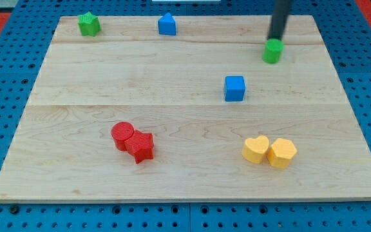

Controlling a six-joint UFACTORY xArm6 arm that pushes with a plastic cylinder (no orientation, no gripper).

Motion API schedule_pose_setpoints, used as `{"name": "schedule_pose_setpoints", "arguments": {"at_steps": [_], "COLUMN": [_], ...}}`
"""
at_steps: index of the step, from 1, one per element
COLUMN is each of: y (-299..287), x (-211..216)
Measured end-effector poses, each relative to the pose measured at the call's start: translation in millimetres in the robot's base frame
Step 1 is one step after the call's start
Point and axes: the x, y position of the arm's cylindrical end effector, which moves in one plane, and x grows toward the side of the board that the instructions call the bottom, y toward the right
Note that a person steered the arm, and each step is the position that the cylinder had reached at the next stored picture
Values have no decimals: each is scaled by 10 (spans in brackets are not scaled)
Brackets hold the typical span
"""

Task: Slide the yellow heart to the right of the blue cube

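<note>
The yellow heart (256, 149) sits in the lower right of the frame, on the pale wooden worktop (76, 122). It is a chunky, flat-topped block of plain yellow, with two rounded lobes and a blunt taper. Its lobes appear to face the upper left and its narrow end the lower right, so its long axis runs roughly on that diagonal, though at this size the exact heading is hard to fix. Its right side touches a second yellow block (281, 153), which looks roughly hexagonal; the seam between the two is only a thin shadow.

The blue cube (234, 88) stands above the heart, near the middle right of the frame, well apart from it.

My tip (275, 40) is in the upper right, right behind the top of a small green block (272, 51), which looks like a short cylinder; whether they touch cannot be told. The rod is cut off by the top edge of the frame. There is no gripper on this arm, so no jaw state can be given.

A green star (89, 24) lies at the upper left, a blue block (167, 24) of unclear shape at the top centre. A red cylinder (122, 135) and a red star (141, 147) touch at lower left.
</note>
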Motion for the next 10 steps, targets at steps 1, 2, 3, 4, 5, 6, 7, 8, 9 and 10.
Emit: {"name": "schedule_pose_setpoints", "arguments": {"at_steps": [1, 2, 3, 4, 5, 6, 7, 8, 9, 10], "y": [-538, -619, -787, -1251, -1596, -1464, -828, -575, -345, -604], "x": [623, 1191, 1666, 2118, 2397, 2736, 2678, 2311, 1880, 1445]}}
